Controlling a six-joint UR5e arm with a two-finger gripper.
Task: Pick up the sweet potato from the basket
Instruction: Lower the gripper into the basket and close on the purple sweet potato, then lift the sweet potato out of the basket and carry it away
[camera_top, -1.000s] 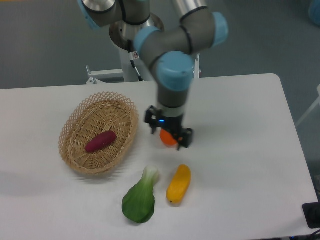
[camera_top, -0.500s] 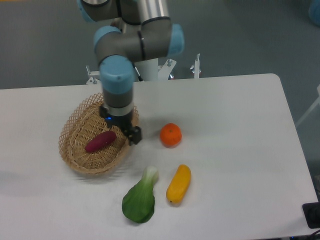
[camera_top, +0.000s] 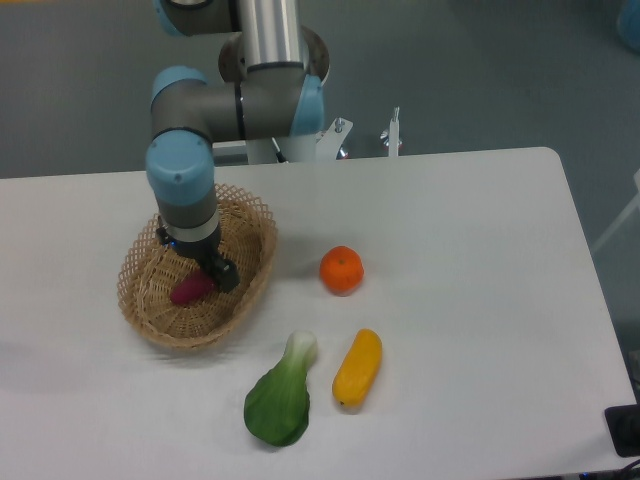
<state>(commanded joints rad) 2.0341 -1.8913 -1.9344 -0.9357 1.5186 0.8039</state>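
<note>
The reddish-purple sweet potato (camera_top: 189, 290) lies inside the tan wicker basket (camera_top: 152, 322) at the left of the table. My gripper (camera_top: 199, 266) hangs directly over the basket, its fingers above the sweet potato's right end and covering part of it. One dark finger (camera_top: 224, 276) shows at the right of the tuber; the other is hidden behind the wrist. The jaws look open, but I cannot tell whether they are around the tuber or touch it.
A round orange fruit (camera_top: 341, 270) sits right of the basket. A yellow-orange oblong vegetable (camera_top: 358, 368) and a green leafy bok choy (camera_top: 279, 398) lie near the front. The robot base stands at the back edge of the white table (camera_top: 480, 300).
My gripper has moved left from above the orange fruit, across the basket rim, and now sits low over the sweet potato. The produce has not moved.
</note>
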